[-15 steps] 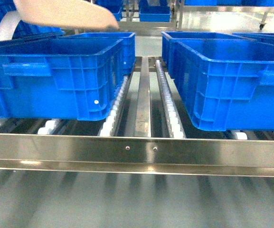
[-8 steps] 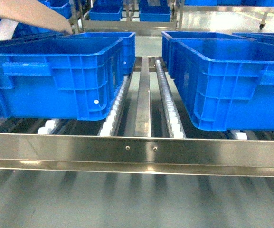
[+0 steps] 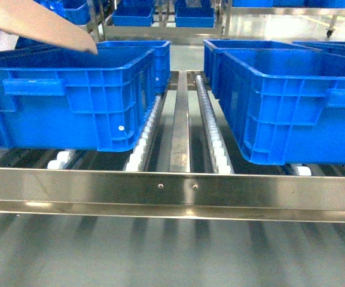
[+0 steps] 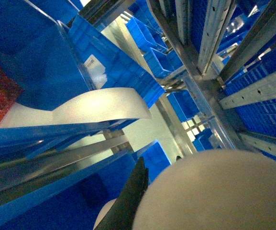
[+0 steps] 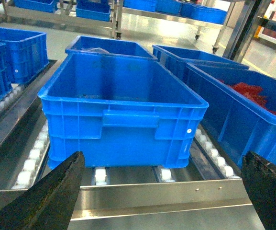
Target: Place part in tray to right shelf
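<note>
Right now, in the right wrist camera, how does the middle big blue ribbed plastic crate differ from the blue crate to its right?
The middle crate looks empty; the right crate holds red material. The middle crate shows its whole handled front; the right crate runs out of frame. Both are blue plastic and sit on white rollers of the steel shelf.

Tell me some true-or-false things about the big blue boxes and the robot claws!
1. The right gripper is open. True: its fingers stand far apart.
2. The front crate in the right wrist view is full of red stuff. False: it looks empty; the red material lies in the neighbouring crate.
3. The crates sit on white rollers. True.
4. The shelf's front rail is wooden. False: it is shiny metal.
</note>
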You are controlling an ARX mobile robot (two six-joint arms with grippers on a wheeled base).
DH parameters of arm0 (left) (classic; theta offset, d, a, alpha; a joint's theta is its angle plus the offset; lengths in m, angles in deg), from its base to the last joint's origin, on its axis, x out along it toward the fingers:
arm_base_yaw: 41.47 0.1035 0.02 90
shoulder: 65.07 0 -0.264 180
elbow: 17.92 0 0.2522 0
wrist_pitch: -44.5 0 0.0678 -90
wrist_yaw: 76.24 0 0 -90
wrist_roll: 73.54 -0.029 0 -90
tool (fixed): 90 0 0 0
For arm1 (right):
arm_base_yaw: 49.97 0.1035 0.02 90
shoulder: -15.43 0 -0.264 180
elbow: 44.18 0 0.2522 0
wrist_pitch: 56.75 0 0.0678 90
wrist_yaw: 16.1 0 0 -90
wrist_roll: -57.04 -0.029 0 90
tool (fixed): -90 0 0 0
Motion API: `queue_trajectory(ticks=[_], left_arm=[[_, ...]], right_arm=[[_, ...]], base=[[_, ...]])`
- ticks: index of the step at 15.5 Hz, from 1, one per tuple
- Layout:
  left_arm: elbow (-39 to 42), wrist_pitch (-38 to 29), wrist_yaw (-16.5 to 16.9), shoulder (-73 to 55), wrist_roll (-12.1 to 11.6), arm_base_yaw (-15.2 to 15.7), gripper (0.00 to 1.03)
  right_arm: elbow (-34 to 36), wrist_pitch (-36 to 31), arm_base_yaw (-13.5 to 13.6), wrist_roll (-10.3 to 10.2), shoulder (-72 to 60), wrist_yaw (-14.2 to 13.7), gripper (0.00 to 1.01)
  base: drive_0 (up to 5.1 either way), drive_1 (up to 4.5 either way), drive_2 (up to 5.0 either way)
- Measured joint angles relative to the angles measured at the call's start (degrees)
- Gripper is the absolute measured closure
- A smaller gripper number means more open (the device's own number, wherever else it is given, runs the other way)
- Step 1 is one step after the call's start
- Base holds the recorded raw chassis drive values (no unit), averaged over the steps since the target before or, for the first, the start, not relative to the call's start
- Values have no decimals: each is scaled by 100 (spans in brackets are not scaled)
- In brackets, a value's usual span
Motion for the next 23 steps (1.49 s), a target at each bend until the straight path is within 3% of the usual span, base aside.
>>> queue_trajectory(ticks=[6,10,13,15,16,18,19,20,22,23], left_arm=[[33,-98,42,111,-61,-7,90],[481,-332,258,568,236,33,90],[2380,-1016,638,2074,822,87,90],[3630,-1257,981,3357,796,101,90],[4236,-1209,1086,3989,597,37,90],[5943,-1029,1812,5928,-496,-369,90],[6255,-1010,1985,6373,-787,-459,90],[6043,-229,2297,6658,-1340,-319,90],[6223,678,2702,7010,-3296,-225,90],[6749,669,2529,7187,-4190,-647,90]], right_arm=[[0,0,0,0,0,2,3],[0,2,0,0,0,2,3],[0,0,0,0,-2,2,3],[0,2,0,0,-2,2,3],[0,2,0,0,-2,0,3],[0,2,0,0,-2,2,3],[85,-291,-140,-131,59,437,9],[236,-361,-361,-332,260,1069,19],[638,-348,-688,-544,647,1751,39],[820,-293,-804,-597,772,1978,52]], base=[[0,0,0],[0,0,0],[0,0,0],[0,0,0],[0,0,0],[0,0,0],[0,0,0],[0,0,0],[0,0,0],[0,0,0]])
